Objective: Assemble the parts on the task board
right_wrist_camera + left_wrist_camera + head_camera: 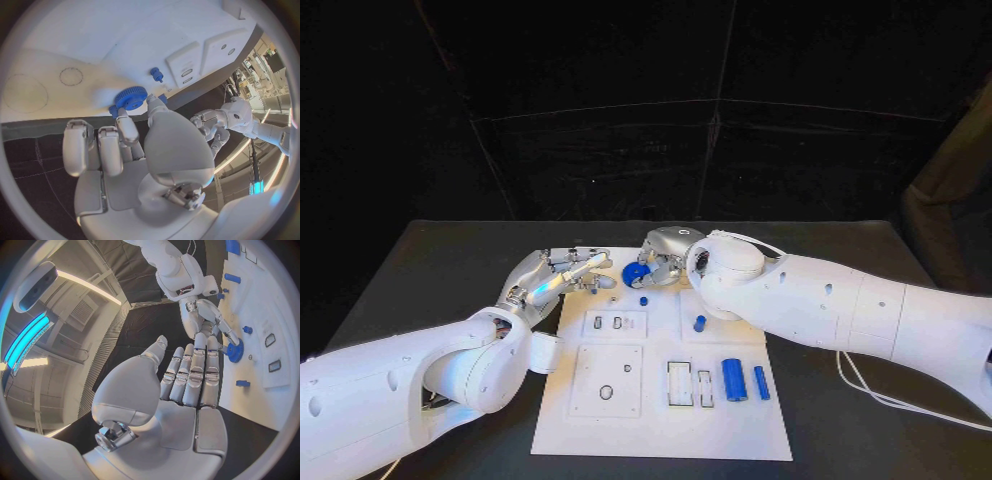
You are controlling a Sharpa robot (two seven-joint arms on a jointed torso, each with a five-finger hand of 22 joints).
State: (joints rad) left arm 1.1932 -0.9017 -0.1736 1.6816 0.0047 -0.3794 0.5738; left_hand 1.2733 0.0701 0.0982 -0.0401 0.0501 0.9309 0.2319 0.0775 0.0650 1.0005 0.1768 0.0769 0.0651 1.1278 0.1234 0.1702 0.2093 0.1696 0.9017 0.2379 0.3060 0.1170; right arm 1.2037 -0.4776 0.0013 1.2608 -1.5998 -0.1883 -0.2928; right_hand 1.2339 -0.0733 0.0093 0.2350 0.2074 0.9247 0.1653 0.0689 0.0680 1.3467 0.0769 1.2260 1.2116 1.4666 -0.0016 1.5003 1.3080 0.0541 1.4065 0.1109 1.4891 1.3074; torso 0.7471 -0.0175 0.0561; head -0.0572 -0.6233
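Head view: right hand [669, 262] pinches blue gear [636, 273], half hidden | left hand [568, 272] fingers apart, holding nothing

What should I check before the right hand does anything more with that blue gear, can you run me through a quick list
1. Gear held: ok. The right hand pinches the blue gear at its fingertips.
2. Gear over the task board: ok, it hangs above the board's far end.
3. Gear seated on anything: no; the fingers hold it up in the air.
4. Left hand out of the way: not ok. Its fingers are spread and empty, but they reach right next to the gear.
5. Small blue peg nearby: ok, it stands upright on the board, apart from the gear.
6. Blue cylinders at the near end: ok, lying well away from both hands.
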